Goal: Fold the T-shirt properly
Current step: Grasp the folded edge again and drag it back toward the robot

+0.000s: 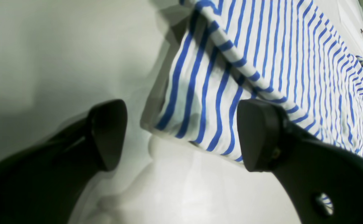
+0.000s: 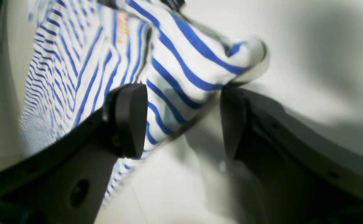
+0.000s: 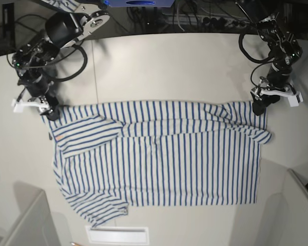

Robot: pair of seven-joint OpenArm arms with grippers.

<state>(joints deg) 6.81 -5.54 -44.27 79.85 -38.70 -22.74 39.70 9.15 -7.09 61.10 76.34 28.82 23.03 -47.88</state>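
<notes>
The T-shirt (image 3: pixel 159 159), white with thin blue stripes, lies spread flat across the middle of the pale worktop (image 3: pixel 185 66), its long side running from the worktop's left edge toward its right edge in the base view. One sleeve is folded over the body near the upper left corner of the cloth, and another sleeve bunches at the lower left.

The left gripper (image 1: pixel 181 135) hangs over the upper right corner of the shirt, its jaws spread wide with a corner of cloth lying between them, not pinched. The right gripper (image 2: pixel 183 121) sits at the upper left corner, jaws likewise apart, a rumpled fold of cloth between them.

A small orange mark (image 2: pixel 123 26) shows on the cloth in the right wrist view; it is too blurred to read.
</notes>
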